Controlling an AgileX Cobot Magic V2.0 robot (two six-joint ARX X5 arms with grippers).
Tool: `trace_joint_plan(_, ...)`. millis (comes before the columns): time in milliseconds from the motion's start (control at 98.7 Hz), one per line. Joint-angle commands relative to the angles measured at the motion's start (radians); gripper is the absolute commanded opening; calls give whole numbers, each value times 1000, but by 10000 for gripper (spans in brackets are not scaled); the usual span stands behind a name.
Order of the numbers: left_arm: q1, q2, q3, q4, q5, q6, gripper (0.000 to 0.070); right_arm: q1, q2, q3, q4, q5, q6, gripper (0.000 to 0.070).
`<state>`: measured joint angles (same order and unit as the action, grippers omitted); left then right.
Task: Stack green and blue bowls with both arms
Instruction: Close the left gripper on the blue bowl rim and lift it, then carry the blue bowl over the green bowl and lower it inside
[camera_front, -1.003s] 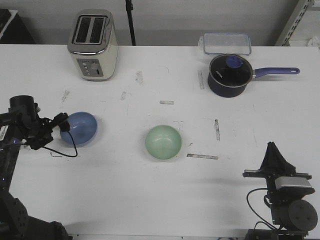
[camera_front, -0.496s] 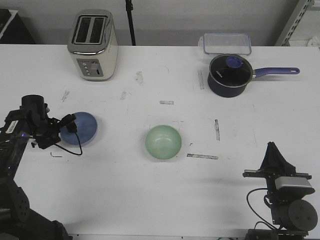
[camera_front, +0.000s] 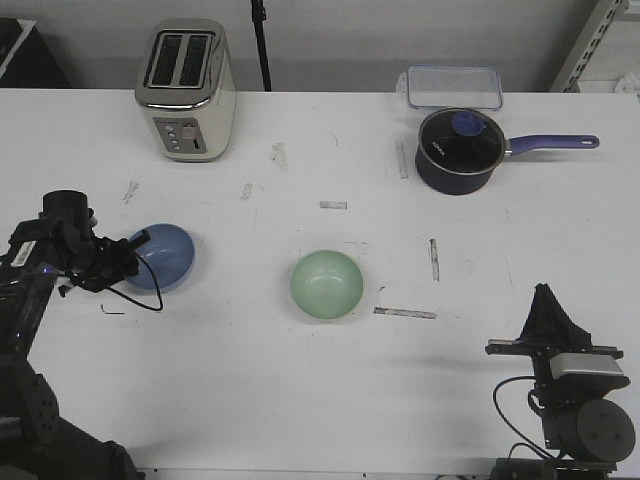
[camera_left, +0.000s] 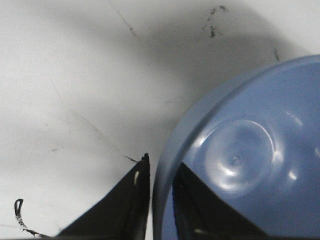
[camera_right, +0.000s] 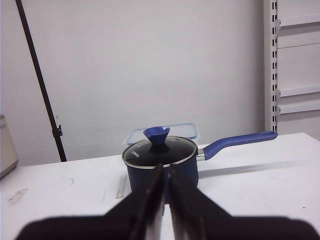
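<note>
Where the white worktop runs toward its left edge, the blue bowl sits about midway between front and back, and the left pincer is clamped on its left rim: the left wrist view shows one black finger outside the wall and the other inside, with the rim squeezed between them. The green bowl stands upright near the middle of the worktop, well apart from the blue one and with nothing touching it. The right pincer is parked by the front right corner, pointing away toward the back edge, its tips pressed together with only a thin slit between them and nothing held. Along the back edge stand a toaster toward the left, and toward the right a dark saucepan with a purple handle, a clear lidded container just behind it.
</note>
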<state>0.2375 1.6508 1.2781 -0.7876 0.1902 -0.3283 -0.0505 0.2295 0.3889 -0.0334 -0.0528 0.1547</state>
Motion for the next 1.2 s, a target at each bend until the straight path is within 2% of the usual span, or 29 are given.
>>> trace_joint_plan(0,2,24,23,-5,2,2,39,2,-2,3,11,0,5,7)
trace_joint_plan(71,2,24,23,-5,2,2,0,2,-2,3,11,0,5,7)
trace_joint_plan(284,-5,16,31,-32,8,1,1,2,-2,3,11,0,5,7)
trace_joint_plan(648,-52,-44,171,-172,16,2,1,2,-2,3,11,0,5,7)
trace_joint_plan(831,-172,-44,219,-200,16,0,1,2,-2,3,11,0,5,7)
trace_joint_plan(1023,-362,-44,220,-198,16,-38,1,2,-2,3,11,0,5,7)
trace_joint_plan(1185,-531,-44,220,-129,17,-94,1,2,-2,3,11,0,5,7)
